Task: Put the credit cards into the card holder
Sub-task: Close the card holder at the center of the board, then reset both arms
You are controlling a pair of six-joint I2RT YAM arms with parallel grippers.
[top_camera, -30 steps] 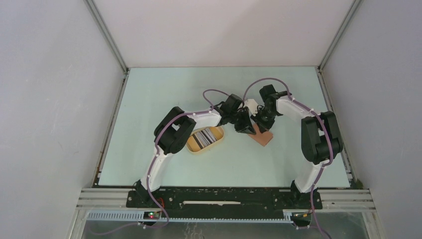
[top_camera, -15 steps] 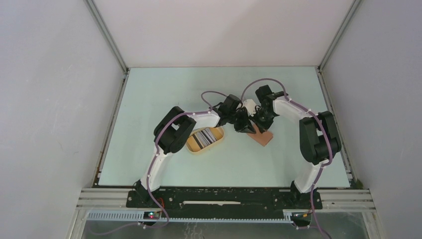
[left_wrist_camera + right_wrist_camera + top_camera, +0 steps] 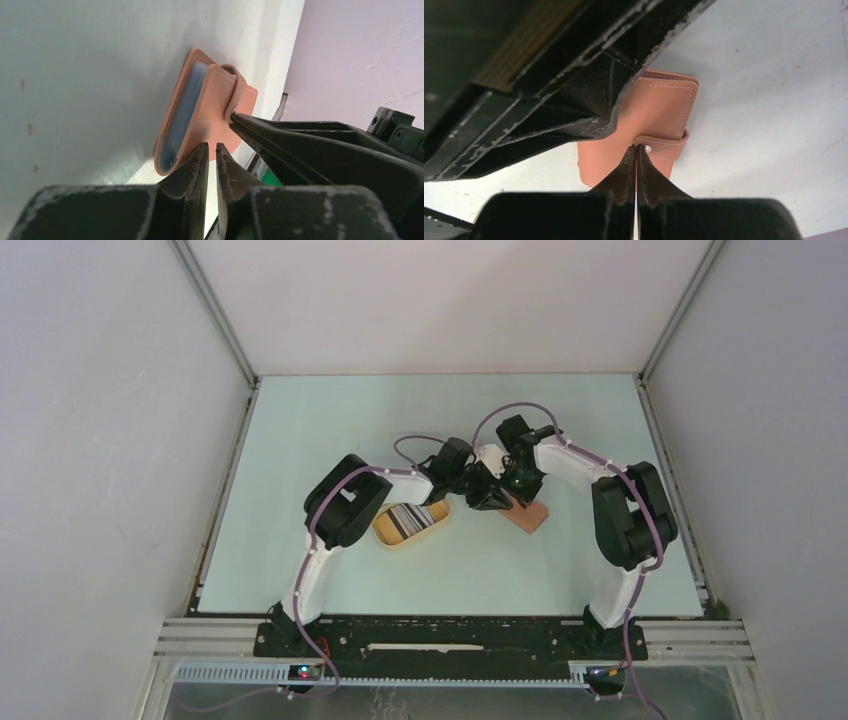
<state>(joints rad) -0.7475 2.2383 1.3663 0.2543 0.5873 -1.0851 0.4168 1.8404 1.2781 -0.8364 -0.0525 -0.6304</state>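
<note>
The reddish-brown card holder [image 3: 530,516] lies folded on the table right of centre, its blue lining showing along the edge [image 3: 186,107]. Its snap tab [image 3: 670,145] wraps over the side. My right gripper [image 3: 636,148] is shut, with its tips pressed against the snap under the tab. My left gripper [image 3: 212,147] hovers just beside the holder's near edge. Its jaws stand a narrow gap apart with nothing between them. The credit cards [image 3: 412,517] lie as a striped stack in the yellow tray [image 3: 393,541], left of both grippers.
The yellow oval tray sits under the left arm's forearm [image 3: 400,480]. Both wrists crowd together over the holder, the left gripper's body [image 3: 564,100] filling the upper left of the right wrist view. Grey walls [image 3: 120,440] enclose the table on three sides.
Both wrists have shifted a little to the left over the card holder. The left jaws have parted slightly. The holder and the cards lie where they were.
</note>
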